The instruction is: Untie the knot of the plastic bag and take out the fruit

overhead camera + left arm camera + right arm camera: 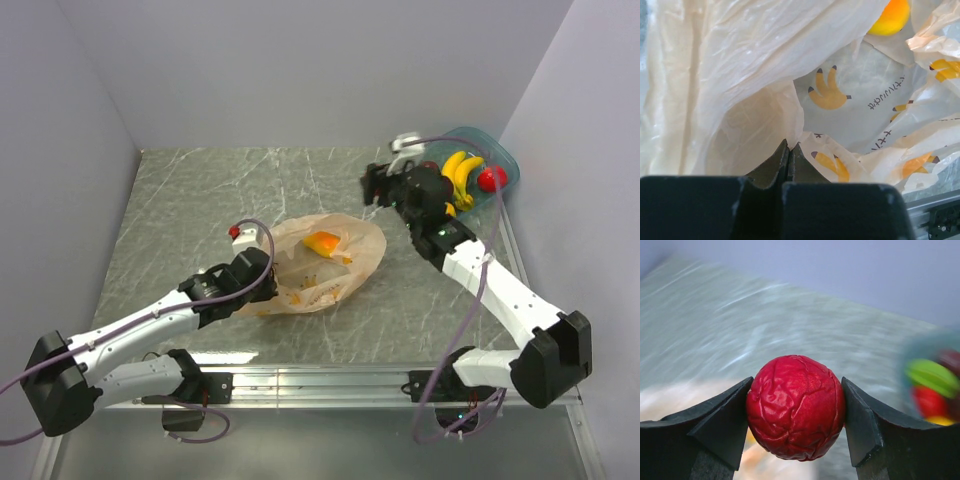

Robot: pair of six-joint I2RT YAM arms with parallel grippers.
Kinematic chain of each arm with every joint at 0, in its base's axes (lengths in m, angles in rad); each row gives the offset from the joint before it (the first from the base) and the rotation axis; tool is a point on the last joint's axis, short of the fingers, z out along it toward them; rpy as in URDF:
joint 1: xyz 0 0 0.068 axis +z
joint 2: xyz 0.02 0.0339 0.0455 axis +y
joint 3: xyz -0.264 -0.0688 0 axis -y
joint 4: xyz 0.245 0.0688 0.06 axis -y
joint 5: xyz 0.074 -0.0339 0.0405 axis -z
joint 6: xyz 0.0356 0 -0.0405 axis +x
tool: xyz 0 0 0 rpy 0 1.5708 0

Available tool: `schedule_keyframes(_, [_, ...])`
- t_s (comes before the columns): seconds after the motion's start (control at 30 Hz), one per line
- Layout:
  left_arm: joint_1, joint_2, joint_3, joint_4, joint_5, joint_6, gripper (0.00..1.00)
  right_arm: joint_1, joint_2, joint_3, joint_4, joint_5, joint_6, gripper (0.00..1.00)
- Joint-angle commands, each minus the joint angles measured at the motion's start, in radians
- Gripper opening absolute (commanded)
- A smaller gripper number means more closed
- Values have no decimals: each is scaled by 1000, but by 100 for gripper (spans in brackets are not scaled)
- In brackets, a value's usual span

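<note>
one red fruit [796, 407] in right tool [796, 390], one orange [892, 16] in plastic bag [740, 60].

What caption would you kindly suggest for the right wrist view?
A wrinkled red fruit clamped in the right gripper, table blurred behind.

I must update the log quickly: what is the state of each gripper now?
Left gripper: shut, against the plastic bag; a grip cannot be told.
Right gripper: holding a red wrinkled fruit.

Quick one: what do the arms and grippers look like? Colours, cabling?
Left arm and right arm: white links, black joint housings, a thin purple cable running along each. Left gripper and right gripper: black, wedge-shaped fingers.
</note>
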Motion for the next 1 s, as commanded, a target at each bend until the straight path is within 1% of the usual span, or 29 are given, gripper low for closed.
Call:
schedule_keyframes(0.0, [4,-57,-11,24,-2,1,0,-162,26,13,100,238,120,10])
schedule_keyframes(0.03, [3,-63,-16,26,-7,6,0,-204,60,20,97,250,186,11])
schedule_keyframes(0.1, [4,-80,-21,26,-7,12,0,-326,100,46,97,255,247,11])
schedule_keyframes(0.17, [3,-89,-27,27,-2,12,1,-405,173,75,88,234,307,12])
schedule_keyframes(0.2, [4,-95,-28,29,0,14,1,-462,206,123,79,234,318,13])
schedule_keyframes(0.23, [4,-98,-36,33,3,14,1,-485,271,149,62,244,329,13])
schedule_keyframes(0.3, [4,-109,-42,44,12,12,1,-529,339,222,44,256,344,14])
schedule_keyframes(0.33, [3,-113,-44,47,15,9,1,-575,400,250,21,257,355,16])
schedule_keyframes(0.4, [4,-120,-50,61,19,12,1,-612,463,325,-4,267,386,20])
schedule_keyframes(0.43, [4,-118,-50,61,19,14,1,-641,520,350,-28,273,408,21])
schedule_keyframes(0.47, [4,-117,-47,61,18,14,1,-654,549,376,-39,298,419,22])
schedule_keyframes(0.53, [4,-111,-39,61,16,17,1,-672,621,442,-77,312,433,28])
schedule_keyframes(0.6, [3,-101,-36,60,18,21,1,-688,663,500,-99,341,436,36])
schedule_keyframes(0.7, [3,-98,-34,64,19,18,1,-701,732,578,-137,352,439,61])
schedule_keyframes(0.73, [3,-97,-36,67,19,20,0,-704,753,595,-162,355,447,75])
schedule_keyframes(0.8, [4,-95,-34,73,23,20,0,-708,764,617,-179,355,447,87])
schedule_keyframes(0.87, [3,-89,-33,75,24,20,1,-706,752,606,-166,347,443,90])
schedule_keyframes(0.97, [3,-84,-31,75,32,20,0,-705,703,548,-125,341,444,94])
